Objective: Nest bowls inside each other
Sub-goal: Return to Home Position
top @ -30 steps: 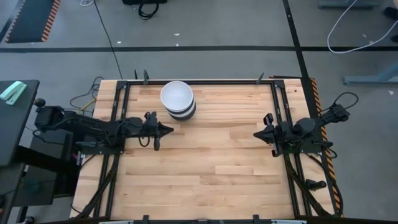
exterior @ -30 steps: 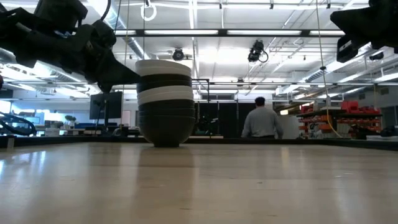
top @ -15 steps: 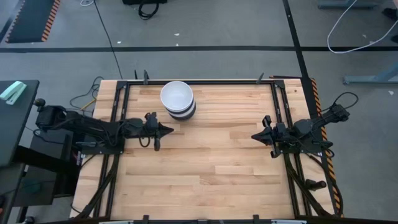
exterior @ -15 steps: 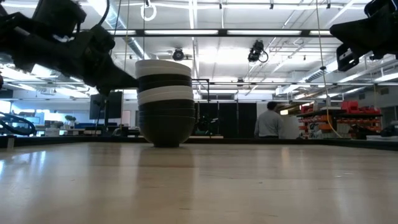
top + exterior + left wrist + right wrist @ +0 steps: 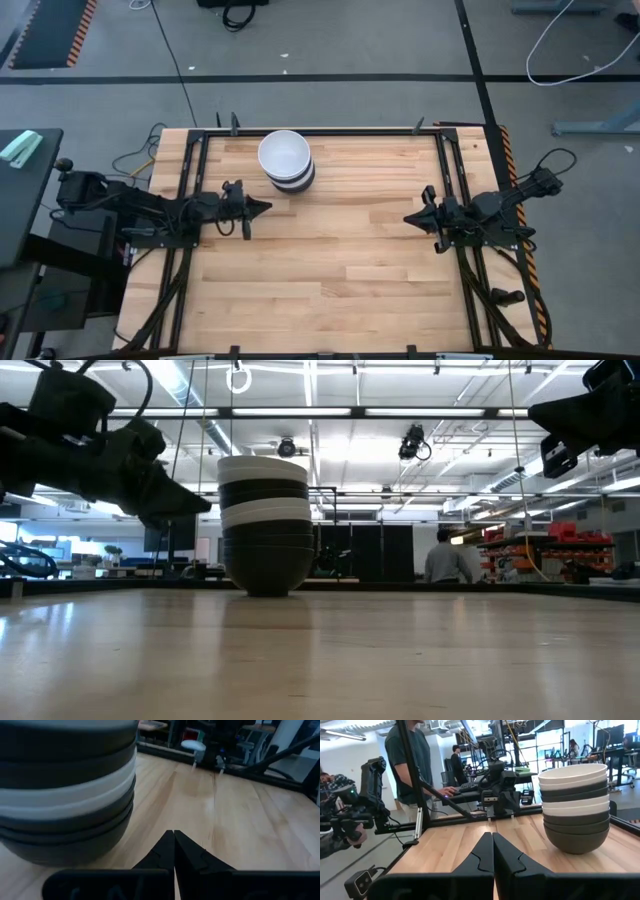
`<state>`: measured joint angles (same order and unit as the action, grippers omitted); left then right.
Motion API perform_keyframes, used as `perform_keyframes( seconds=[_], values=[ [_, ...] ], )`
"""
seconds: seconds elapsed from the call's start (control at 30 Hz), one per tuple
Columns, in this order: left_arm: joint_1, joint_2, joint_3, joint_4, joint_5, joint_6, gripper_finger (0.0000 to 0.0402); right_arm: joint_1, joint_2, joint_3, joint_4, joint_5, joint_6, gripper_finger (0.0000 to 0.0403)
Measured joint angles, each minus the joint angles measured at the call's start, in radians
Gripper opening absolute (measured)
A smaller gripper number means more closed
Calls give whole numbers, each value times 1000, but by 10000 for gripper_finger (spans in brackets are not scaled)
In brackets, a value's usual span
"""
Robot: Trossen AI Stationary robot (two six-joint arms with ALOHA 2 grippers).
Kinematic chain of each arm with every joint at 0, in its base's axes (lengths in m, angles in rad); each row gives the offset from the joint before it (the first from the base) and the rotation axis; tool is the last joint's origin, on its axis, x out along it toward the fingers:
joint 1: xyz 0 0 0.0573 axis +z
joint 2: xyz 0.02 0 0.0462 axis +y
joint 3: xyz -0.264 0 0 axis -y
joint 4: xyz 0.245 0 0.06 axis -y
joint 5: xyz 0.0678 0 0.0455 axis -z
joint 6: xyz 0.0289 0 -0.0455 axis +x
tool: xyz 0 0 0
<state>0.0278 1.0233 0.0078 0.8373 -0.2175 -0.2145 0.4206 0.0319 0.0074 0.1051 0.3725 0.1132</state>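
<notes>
bowls (image 5: 287,162) stand nested in a single stack on the wooden table (image 5: 330,270), near its far edge and left of the middle, closer to the left arm than to the right. seen level across the table, the stack sits upright and shows bands: several glossy black bowls at the bottom, a white band above them, black again, and a white bowl (image 5: 284,153) on top with its open mouth facing up. nothing touches the stack.

the left gripper (image 5: 264,208) hangs above the table just beside the stack, on the side toward the table's near edge, and points toward the table's middle. a small gap separates its tip from the bowls. in its wrist view its jaws are pressed together with only a thin seam between them, and they hold nothing; the stack fills the space right next to them.

the right gripper (image 5: 408,218) is well apart from the bowls, over the right side of the table, raised off the wood and pointing toward the middle. its jaws also meet along a thin line, with nothing between them, and its wrist view looks across the bare boards to the stack.

beyond the table, a person (image 5: 450,560) stands in the room.
</notes>
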Motion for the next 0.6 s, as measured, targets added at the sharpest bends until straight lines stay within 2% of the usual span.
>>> perform_keyframes(
  seconds=[0.3,0.5,0.6],
  values=[
    [65,0,0,-54,17,27,7,-2,44,1,-32,0,27,0],
    [113,-4,0,13,73,75,4,-49,92,1,-26,15,25,0],
    [132,-4,0,68,107,91,8,-77,91,1,26,-12,-2,0]
  ],
)
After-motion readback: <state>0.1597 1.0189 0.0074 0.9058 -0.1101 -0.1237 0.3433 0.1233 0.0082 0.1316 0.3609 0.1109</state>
